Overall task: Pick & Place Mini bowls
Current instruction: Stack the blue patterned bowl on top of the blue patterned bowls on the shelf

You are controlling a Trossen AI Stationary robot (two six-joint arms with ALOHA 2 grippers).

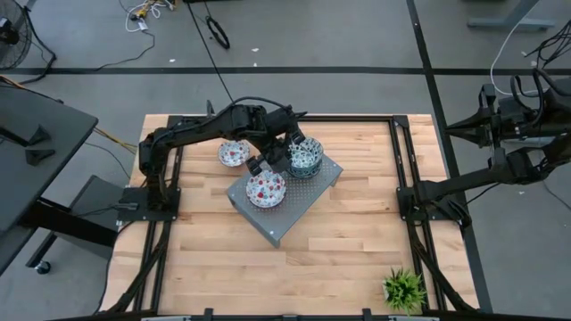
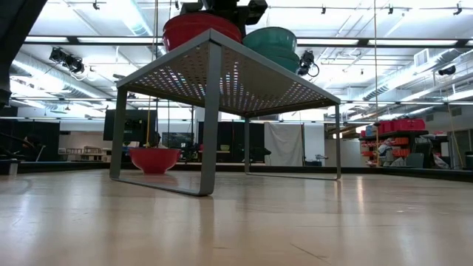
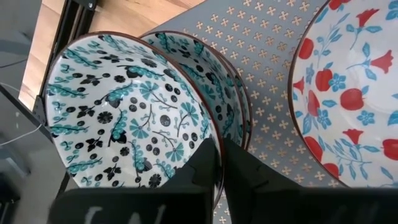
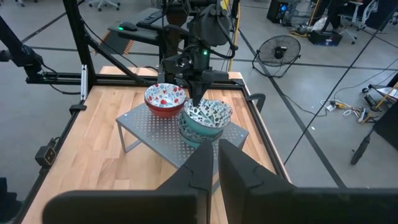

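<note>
A stack of teal-patterned mini bowls (image 1: 304,159) stands on a grey perforated stand (image 1: 308,192), next to a red-patterned bowl (image 1: 266,188). Another red-patterned bowl (image 1: 234,153) rests on the wooden table beside the stand's left end. My left gripper (image 4: 198,99) reaches down over the stack and is shut on the top teal bowl (image 3: 118,112), which sits askew over the bowl below (image 3: 217,81). My right gripper (image 4: 214,163) waits shut past the table's right edge. The other mini bowls do not show. My left gripper pinches the rim (image 3: 210,140) of the top teal bowl, one finger inside the bowl and one outside. The fingers come from above, pointing down. The bowl is tilted and still over the stack (image 4: 200,127); whether it rests on it, I cannot tell.
The stand lies diagonally at the table's middle. A small green potted plant (image 1: 403,288) stands at the near right corner. Black frame rails (image 1: 403,160) run along the table's left and right sides. Bare wood lies near and right of the stand.
</note>
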